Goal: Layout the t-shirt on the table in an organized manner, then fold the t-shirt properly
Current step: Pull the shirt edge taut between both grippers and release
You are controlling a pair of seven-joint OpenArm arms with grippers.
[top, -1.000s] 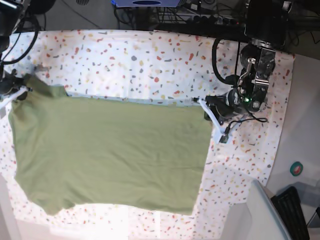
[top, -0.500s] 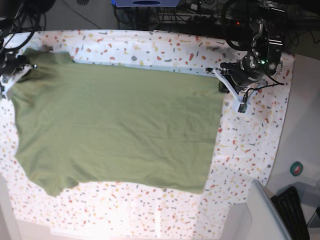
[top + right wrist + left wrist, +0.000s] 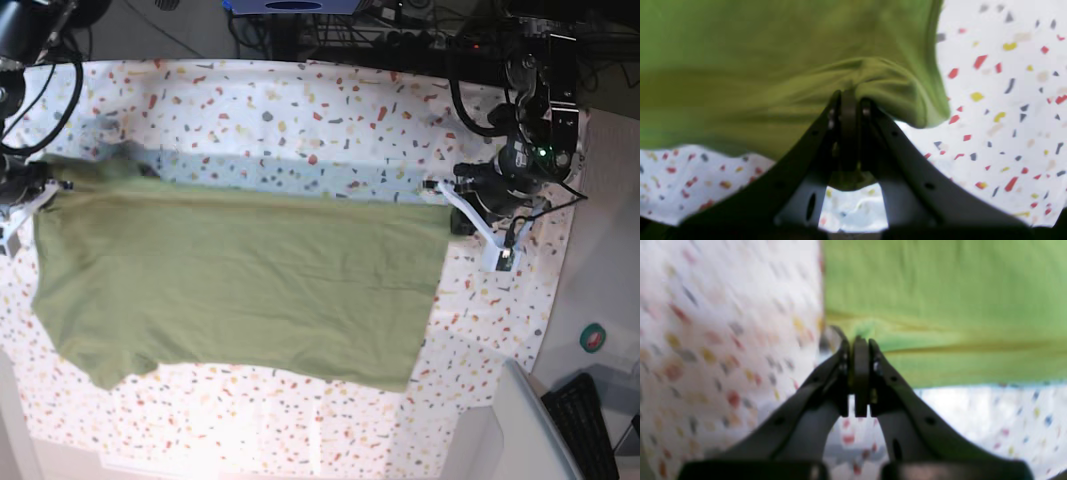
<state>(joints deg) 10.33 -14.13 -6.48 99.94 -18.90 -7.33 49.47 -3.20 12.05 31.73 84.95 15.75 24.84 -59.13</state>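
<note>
The olive-green t-shirt [image 3: 240, 280] is stretched wide across the speckled table [image 3: 300, 100]. Its far edge is pulled taut between my two grippers and casts a shadow behind it, while the near part lies on the cloth. At the shirt's right corner my left gripper [image 3: 452, 212] is shut on the fabric; the left wrist view shows its jaws [image 3: 860, 343] pinching the shirt's edge [image 3: 940, 290]. My right gripper [image 3: 45, 188] is shut on the left corner. In the right wrist view bunched fabric [image 3: 756, 66] sits in the closed gripper [image 3: 848, 96].
A grey bin [image 3: 520, 420] stands off the table's front right corner, with a keyboard [image 3: 585, 425] and a green tape roll [image 3: 593, 338] beside it. Cables and equipment [image 3: 380, 30] run along the far edge. The table's right edge lies close to my left arm.
Both grippers carried the shirt's held edge toward the far side, then back nearer. The edge now sits about mid-table, and the shirt looks flatter and wider.
</note>
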